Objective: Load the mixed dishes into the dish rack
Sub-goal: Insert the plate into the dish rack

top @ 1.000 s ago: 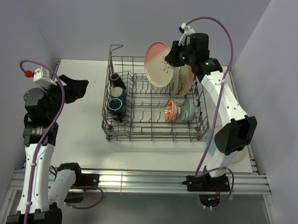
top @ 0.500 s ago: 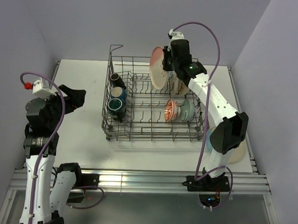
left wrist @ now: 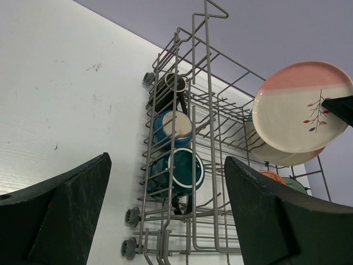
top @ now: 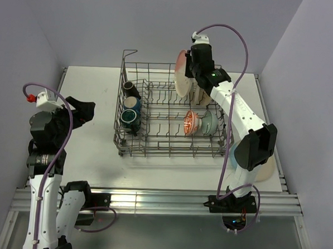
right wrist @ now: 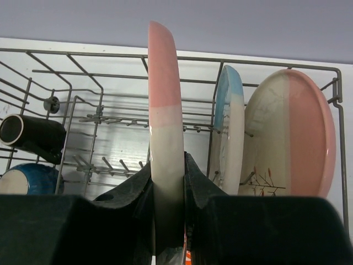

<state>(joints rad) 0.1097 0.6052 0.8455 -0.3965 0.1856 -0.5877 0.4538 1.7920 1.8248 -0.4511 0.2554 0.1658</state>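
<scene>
Lavender walls enclose a white desk [top: 97, 160], at the middle of which the dish rack [top: 171, 150] is stood. A pink-and-cream plate [right wrist: 165, 132] is pinched at its upper rim between the right jaws and held upright, edge-on to the wrist camera, over the rack's far right part. This vertical pose is judged to be chosen so that the plate can be slotted between the tines, parallel to the blue-and-cream plate [right wrist: 229, 127] and the second pink-and-cream plate [right wrist: 289, 138] already stood on edge just beside it.

The mugs are lined along the rack's left wall: black mug [left wrist: 165, 94], blue mug [left wrist: 174, 124], teal mug [left wrist: 179, 171]. An orange-red bowl [top: 191, 123] and a pale green bowl [top: 207, 124] are tipped on their sides at the near right.

The left jaws are spread wide and empty over the desk, well apart from the rack, presumably to keep clear. A further plate [top: 269, 170] is seen on the desk, partly hidden by the right arm, so the loading is judged unfinished.
</scene>
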